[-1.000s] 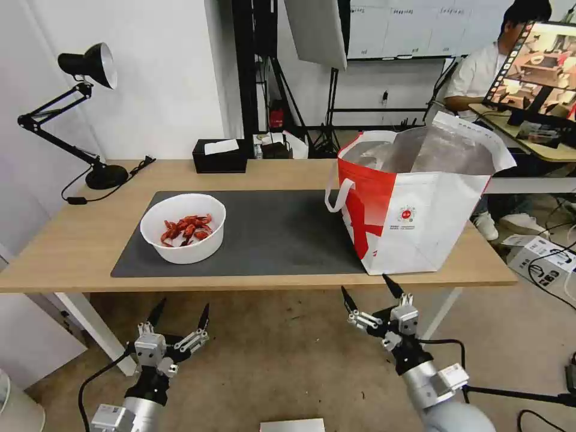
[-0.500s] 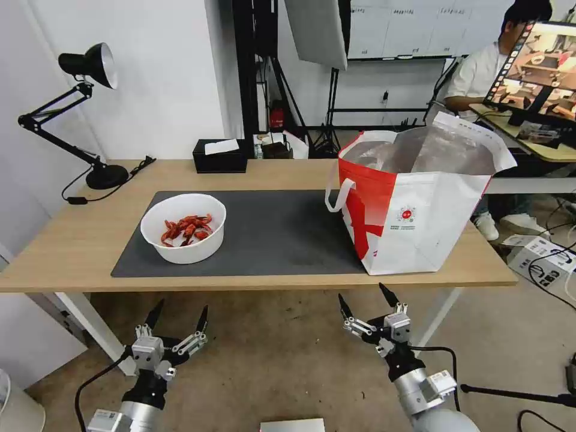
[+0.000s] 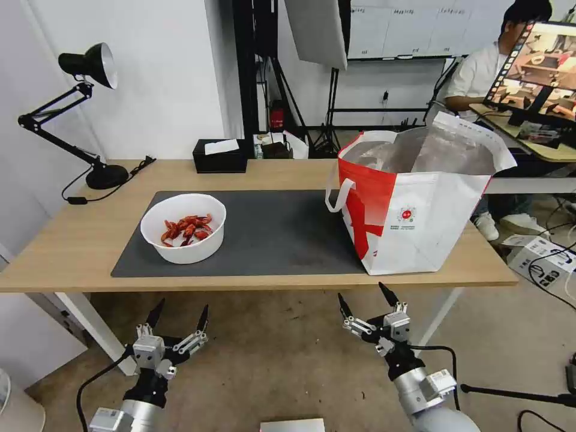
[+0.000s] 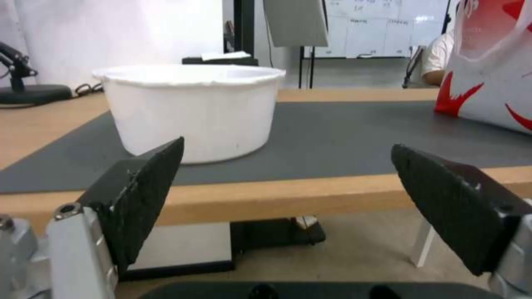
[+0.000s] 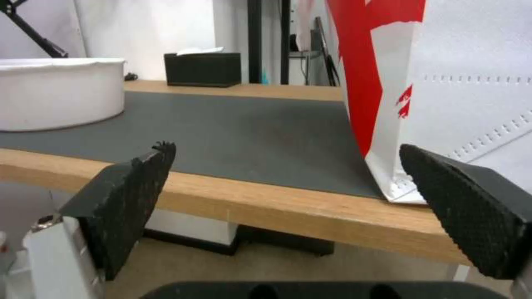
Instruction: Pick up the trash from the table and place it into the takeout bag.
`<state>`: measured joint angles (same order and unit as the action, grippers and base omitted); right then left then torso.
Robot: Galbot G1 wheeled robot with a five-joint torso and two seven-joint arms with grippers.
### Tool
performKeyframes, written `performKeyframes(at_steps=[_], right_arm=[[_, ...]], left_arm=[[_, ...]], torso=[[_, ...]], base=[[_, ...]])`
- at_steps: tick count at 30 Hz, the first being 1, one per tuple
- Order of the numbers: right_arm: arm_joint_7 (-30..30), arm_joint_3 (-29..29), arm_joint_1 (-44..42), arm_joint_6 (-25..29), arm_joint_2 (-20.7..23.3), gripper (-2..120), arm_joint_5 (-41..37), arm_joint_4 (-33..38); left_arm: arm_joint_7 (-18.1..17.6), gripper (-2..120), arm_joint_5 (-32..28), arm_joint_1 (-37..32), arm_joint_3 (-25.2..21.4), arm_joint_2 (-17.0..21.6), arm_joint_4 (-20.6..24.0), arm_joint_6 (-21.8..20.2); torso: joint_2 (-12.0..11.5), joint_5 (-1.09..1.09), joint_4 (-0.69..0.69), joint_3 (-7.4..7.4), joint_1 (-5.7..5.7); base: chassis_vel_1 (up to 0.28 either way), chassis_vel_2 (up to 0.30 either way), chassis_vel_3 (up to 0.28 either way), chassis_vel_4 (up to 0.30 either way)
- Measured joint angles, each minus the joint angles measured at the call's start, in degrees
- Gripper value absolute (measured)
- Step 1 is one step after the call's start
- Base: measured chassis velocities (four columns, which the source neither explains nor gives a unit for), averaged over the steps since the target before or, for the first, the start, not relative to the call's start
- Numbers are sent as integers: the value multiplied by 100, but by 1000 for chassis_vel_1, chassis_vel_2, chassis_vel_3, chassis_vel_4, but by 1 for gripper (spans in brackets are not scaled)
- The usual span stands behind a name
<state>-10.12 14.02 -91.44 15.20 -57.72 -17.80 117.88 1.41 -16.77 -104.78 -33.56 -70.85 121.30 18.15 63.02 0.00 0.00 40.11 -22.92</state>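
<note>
Both of our grippers are held in front of the near edge of the table (image 3: pixel 78 240), fingers spread wide and holding nothing: the left gripper (image 3: pixel 179 317) before the bowl's side, the right gripper (image 3: pixel 362 300) before the bag's near corner. We judge this a ready stance before a reach. One bowl (image 3: pixel 183 228) of red shells sits on the left part of the dark mat (image 3: pixel 282 234). At the right end stands the takeout bag (image 3: pixel 420 204), mouth open (its foil lining showing), well apart from the bowl. A tissue box (image 3: pixel 219 156) and a desk lamp (image 3: pixel 84 114) sit toward the far side, clear of any path. Between bowl and bag lies bare mat; the bag's tall wall is the one hurdle.
</note>
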Motion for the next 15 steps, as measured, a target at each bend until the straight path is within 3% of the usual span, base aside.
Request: performKeyframes(at_steps=[8,12,15], right_arm=[[0,1,3,-3,2,100,-5,3],[0,1,4,-5,3,100,-7,4],[0,1,5,-6,3,100,-8,6]], left_arm=[[-53,100,-380,332,-146,352,195,-420],[-182,100,-673,605,-187,654,286,-714],[-325,100,-1070,991,-263,1085,295,-970]], torso=[[0,0,0,0,0],[0,-1,0,0,0],[0,-1,0,0,0]], base=[[0,0,0,0],[0,0,0,0],[0,0,0,0]])
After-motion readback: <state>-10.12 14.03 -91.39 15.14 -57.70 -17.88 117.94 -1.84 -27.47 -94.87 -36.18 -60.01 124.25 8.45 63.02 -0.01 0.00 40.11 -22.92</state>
